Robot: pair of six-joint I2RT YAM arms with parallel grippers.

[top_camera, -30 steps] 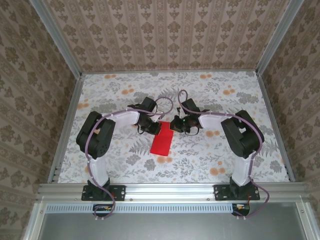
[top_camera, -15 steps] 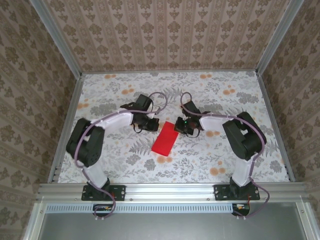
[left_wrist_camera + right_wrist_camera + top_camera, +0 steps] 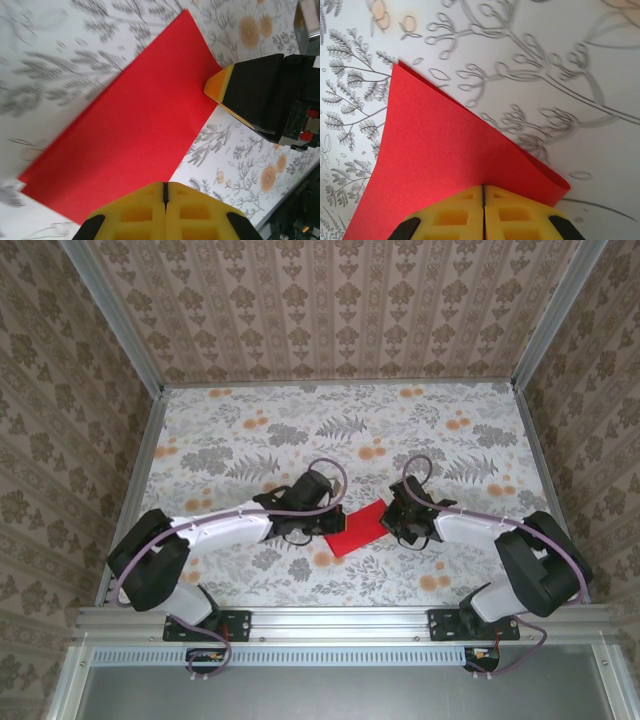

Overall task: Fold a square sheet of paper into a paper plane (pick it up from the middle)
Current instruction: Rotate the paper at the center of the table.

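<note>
At the near middle of the surface (image 3: 300, 420), between the two wrists: one square sheet of paper (image 3: 360, 528), bright red, matte, thin, lying as a long narrow rectangle set at a slant. Its two layers show as a doubled line along one short edge in the right wrist view, with a small rounded loop at the corner nearest the pads. Left jaws: yellow moulded pads (image 3: 145, 215) with recessed pockets, pressed together with only a hairline seam between them, at the sheet's near end. The edge of the paper runs out of sight beneath them, so whether any paper is pinched cannot be told. Right jaws: pads (image 3: 455, 215) of the same yellow, likewise closed to a seam, the red sheet passing under them. A grip on it cannot be confirmed either. In the left wrist view a black finger (image 3: 260, 90) of the right arm, tipped orange-yellow, meets the far corner of the sheet; its lower part is cut off by the frame edge. Surface covering: pale, printed with grey ferns and orange blossoms, blurred at the left of the left wrist view. Left arm (image 3: 215, 530) and right arm (image 3: 480, 530): white links, black joints, each carrying a looped purple cable (image 3: 330, 468). Enclosure walls (image 3: 330, 310): beige damask-patterned paper. Near edge: aluminium rail (image 3: 340, 622), ribbed.
</note>
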